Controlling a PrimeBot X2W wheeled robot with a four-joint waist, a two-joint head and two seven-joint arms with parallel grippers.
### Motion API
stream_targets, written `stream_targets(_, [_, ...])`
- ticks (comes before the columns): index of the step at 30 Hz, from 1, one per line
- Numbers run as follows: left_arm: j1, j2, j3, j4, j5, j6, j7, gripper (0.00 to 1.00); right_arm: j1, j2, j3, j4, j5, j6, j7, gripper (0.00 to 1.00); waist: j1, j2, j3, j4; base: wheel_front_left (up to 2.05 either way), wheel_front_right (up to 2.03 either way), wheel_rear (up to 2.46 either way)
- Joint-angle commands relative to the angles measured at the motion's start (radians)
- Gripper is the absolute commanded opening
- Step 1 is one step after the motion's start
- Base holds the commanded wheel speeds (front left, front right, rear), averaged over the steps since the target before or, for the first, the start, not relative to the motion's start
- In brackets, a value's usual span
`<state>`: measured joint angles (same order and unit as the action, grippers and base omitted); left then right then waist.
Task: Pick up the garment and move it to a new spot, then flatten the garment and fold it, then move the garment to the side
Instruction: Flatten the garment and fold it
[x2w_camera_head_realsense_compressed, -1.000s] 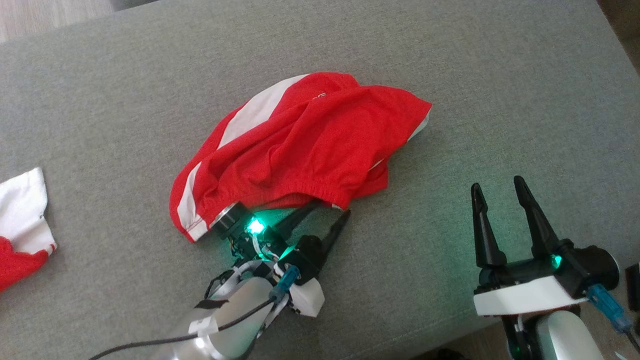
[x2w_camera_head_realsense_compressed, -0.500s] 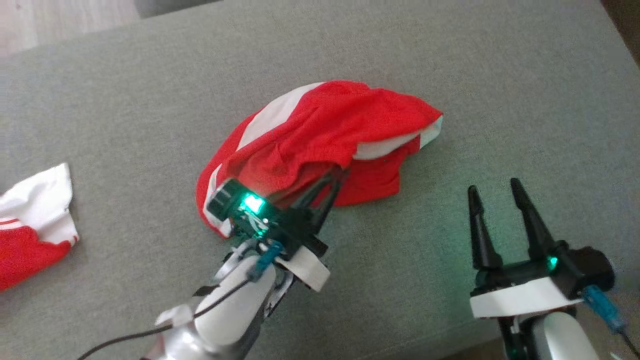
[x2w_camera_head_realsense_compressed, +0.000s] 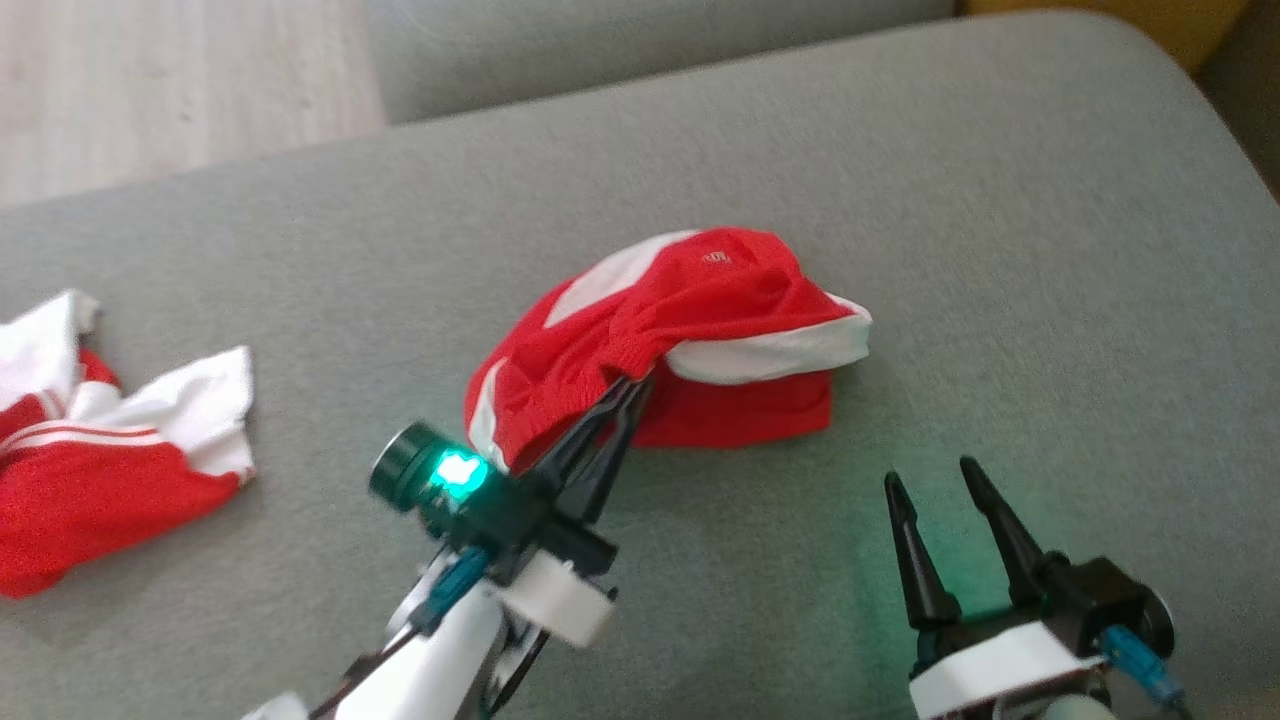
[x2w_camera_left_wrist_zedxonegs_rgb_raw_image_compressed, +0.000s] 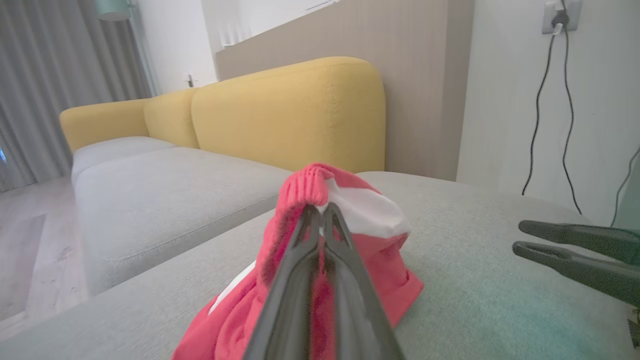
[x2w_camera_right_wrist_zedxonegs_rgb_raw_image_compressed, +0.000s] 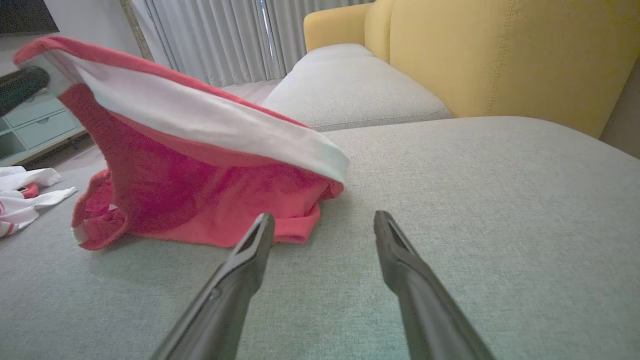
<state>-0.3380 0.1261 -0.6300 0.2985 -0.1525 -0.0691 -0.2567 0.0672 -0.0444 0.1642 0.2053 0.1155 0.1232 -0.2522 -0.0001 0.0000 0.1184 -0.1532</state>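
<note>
Grey woven fabric covers the broad sofa seat where the work takes place, with a mustard-yellow padded backrest behind it. The crumpled red sports garment with white side panels sits near the middle of the seat. The left pincer is pressed together on the garment's ribbed red edge, pinching it and holding that part raised off the cushion, while the lower folds rest on the fabric. A grip at an edge looks chosen so that the cloth hangs open when it is carried to a new spot. The right pincer hovers spread and empty near the garment, likely waiting to take a second edge. A second red-and-white cloth heap lies well apart at the left.
</note>
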Motion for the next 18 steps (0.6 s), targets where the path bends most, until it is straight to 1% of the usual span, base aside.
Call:
stream_targets(1, [0.009,0.024,0.048,-0.046,-0.011,0.008,-0.005,0.0,-0.011,-0.006,0.024,-0.021,0.001,0.008,-0.01,1.0,0.0001,0.0,-0.041,0.04,0.0,0.0,0.0])
stream_targets(7, [0.097,0.101,0.117,-0.104,-0.03,0.02,-0.005,0.0,0.012,-0.006,0.028,0.002,-0.009,0.008,-0.01,1.0,0.0001,0.0,-0.079,0.112,0.0,0.0,0.0])
stream_targets(13, [0.177,0.16,0.179,-0.117,-0.062,0.033,-0.005,0.0,0.0,-0.009,0.032,0.03,0.007,0.008,-0.01,1.0,0.0001,0.0,-0.082,0.192,0.0,0.0,0.0])
stream_targets(15, [0.187,0.177,0.188,-0.115,-0.056,0.038,-0.005,0.0,-0.016,-0.022,0.048,0.053,0.025,0.008,-0.01,1.0,0.0001,0.0,-0.076,0.216,0.0,0.0,0.0])
stream_targets(17, [0.191,0.172,0.204,-0.122,-0.075,0.038,-0.005,0.0,-0.042,-0.044,0.061,0.078,0.057,0.008,-0.01,1.0,0.0001,0.0,-0.066,0.241,0.0,0.0,0.0])
stream_targets(18, [0.189,0.182,0.205,-0.119,-0.068,0.037,-0.005,0.0,-0.06,-0.055,0.068,0.092,0.077,0.008,-0.01,1.0,0.0001,0.0,-0.06,0.248,0.0,0.0,0.0])
